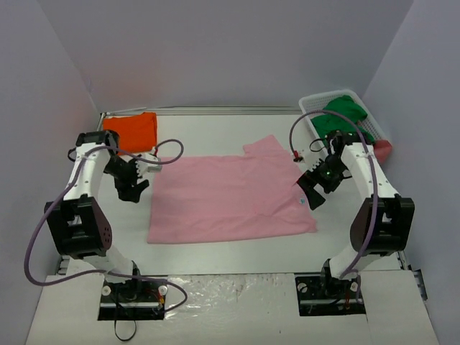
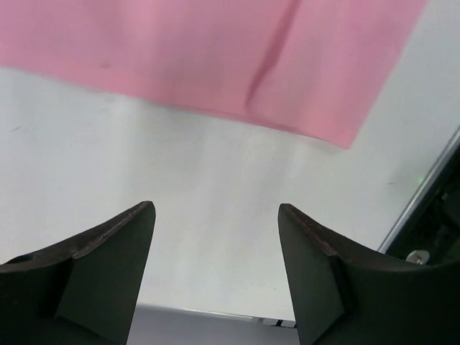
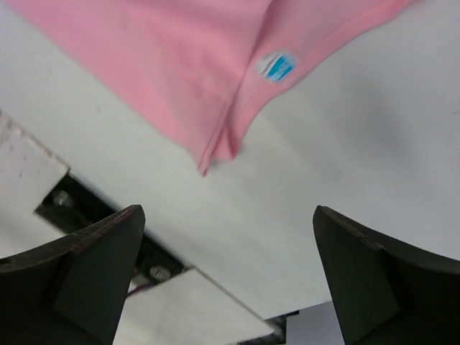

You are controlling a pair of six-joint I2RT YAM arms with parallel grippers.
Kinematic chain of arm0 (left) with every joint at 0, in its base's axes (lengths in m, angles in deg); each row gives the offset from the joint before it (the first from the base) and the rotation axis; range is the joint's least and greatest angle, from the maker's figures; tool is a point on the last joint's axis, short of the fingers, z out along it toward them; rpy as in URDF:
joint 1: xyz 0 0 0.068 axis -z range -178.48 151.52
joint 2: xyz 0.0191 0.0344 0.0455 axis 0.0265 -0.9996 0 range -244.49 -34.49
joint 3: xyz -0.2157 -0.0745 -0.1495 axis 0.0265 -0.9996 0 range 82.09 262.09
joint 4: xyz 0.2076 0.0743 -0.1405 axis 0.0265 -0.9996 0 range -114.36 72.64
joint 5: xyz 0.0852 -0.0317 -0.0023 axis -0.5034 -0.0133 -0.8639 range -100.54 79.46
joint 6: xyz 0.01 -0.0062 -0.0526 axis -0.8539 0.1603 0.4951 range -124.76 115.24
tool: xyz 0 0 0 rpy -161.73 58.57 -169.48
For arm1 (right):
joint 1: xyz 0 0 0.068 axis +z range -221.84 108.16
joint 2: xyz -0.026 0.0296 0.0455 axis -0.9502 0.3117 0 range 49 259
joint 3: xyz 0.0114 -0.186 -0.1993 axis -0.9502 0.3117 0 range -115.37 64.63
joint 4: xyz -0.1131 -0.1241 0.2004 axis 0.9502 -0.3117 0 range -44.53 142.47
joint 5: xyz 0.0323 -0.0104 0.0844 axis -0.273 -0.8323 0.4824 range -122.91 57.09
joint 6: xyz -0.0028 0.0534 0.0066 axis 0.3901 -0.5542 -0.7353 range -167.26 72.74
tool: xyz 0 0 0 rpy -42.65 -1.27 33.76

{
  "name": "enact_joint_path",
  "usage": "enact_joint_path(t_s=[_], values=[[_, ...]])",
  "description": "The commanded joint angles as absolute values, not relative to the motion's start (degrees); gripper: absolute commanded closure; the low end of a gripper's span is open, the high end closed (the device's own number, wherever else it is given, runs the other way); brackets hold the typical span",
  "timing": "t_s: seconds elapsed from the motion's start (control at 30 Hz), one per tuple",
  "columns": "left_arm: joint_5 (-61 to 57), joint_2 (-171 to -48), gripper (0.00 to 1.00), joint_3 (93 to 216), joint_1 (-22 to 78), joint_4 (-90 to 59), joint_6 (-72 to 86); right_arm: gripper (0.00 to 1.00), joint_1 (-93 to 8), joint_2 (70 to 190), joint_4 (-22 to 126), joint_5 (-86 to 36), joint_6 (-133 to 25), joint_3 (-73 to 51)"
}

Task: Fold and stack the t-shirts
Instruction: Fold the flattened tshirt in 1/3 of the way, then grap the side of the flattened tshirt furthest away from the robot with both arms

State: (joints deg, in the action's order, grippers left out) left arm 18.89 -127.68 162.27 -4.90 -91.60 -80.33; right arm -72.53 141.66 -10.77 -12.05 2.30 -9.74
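Note:
A light pink t-shirt (image 1: pixel 230 198) lies spread flat in the middle of the table, one sleeve pointing toward the back right. A bright orange t-shirt (image 1: pixel 133 131) sits folded at the back left corner. My left gripper (image 1: pixel 131 190) hovers just off the pink shirt's left edge, open and empty. In the left wrist view the pink cloth (image 2: pixel 215 50) lies beyond the left gripper (image 2: pixel 215 237), over bare table. My right gripper (image 1: pixel 313 195) is at the shirt's right edge, open wide with nothing held. The right wrist view shows the right gripper (image 3: pixel 228 244) short of the pink hem (image 3: pixel 180 65) and its blue label (image 3: pixel 277 66).
A white slatted basket (image 1: pixel 316 106) stands at the back right with green cloth (image 1: pixel 343 115) in it, and a red item (image 1: pixel 383 149) lies beside it. Grey walls close in the table (image 1: pixel 215 136) on three sides. Both arm bases are at the near edge.

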Motion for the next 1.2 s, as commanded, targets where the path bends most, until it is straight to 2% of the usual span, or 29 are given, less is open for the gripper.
enact_joint_path(t_s=[0.0, 0.03, 0.07, 0.1, 0.17, 0.23, 0.27, 0.33, 0.37, 0.47, 0.6, 0.63, 0.73, 0.77, 0.87, 1.17], values=[[26.44, -120.99, 0.32, 168.03, -7.18, -105.56, -74.13, 0.0, -72.37, 136.73, -6.29, -6.05, -2.92, -17.8], [27.94, -119.93, 0.32, 169.09, -7.7, -102.82, -71.15, 0.0, -72.37, 135.85, -2.24, -4.98, -6.01, -18.94], [28.83, -118.88, 0.32, 168.75, -7.8, -93.13, -61.02, 0.0, -72.37, 134.71, 2.59, -4.7, -9.95, -18.95], [29.36, -115.99, 0.32, 167.79, -7.88, -87.12, -55.44, 0.0, -72.28, 131.82, 14.04, -5.66, -17.04, -17.74], [29.89, -112.73, 0.32, 163.07, -7.89, -72.48, -43.59, 0.0, -72.19, 130.22, 23.6, -7.24, -20.35, -15.89], [25.78, -107.28, 0.3, 158.49, -7.8, -60.92, -35.91, 0.0, -72.54, 132.31, 24.78, -10.83, -22.73, -16.84], [22.89, -105.61, 0.29, 153.59, -7.8, -49.55, -28.74, 0.0, -72.63, 133.02, 25.4, -11.55, -23.08, -16.67], [16.92, -101.74, 0.18, 149.96, -7.71, -42.09, -25.52, 0.0, -72.72, 135.04, 28.82, -12.17, -24.66, -14.66], [14.8, -100.94, 0.15, 148.55, -7.62, -37.1, -20.98, 0.0, -72.98, 136.0, 29.0, -6.86, -23.37, -14.04], [13.28, -101.98, 0.11, 149.4, -7.8, -39.48, -18.65, 0.0, -72.98, 140.66, 31.12, 2.64, -24.14, -12.62], [14.15, -106.46, 0.1, 152.57, -8.58, -44.51, -20.05, 0.0, -68.94, 146.99, 28.31, -1.28, -23.53, -15.79], [15.12, -107.08, 0.03, 152.58, -8.94, -44.78, -19.79, 0.0, -68.33, 147.17, 28.3, -0.93, -23.18, -15.27], [22.48, -111.2, 0.06, 153.27, -11.21, -45.04, -16.55, 0.0, -65.17, 146.91, 27.69, -2.23, -21.77, -14.04], [29.29, -114.44, 0.06, 153.89, -12.01, -46.18, -15.06, 0.0, -64.55, 146.91, 27.6, -2.94, -21.68, -13.77], [39.17, -121.82, 0.06, 156.88, -14.3, -47.41, -12.33, 0.0, -64.63, 147.09, 27.16, -3.03, -21.16, -13.07], [50.36, -142.83, 0.06, 166.19, -15.71, -44.08, -6.26, 0.0, -65.6, 151.91, 24.44, -4.17, -18.43, -13.06]])
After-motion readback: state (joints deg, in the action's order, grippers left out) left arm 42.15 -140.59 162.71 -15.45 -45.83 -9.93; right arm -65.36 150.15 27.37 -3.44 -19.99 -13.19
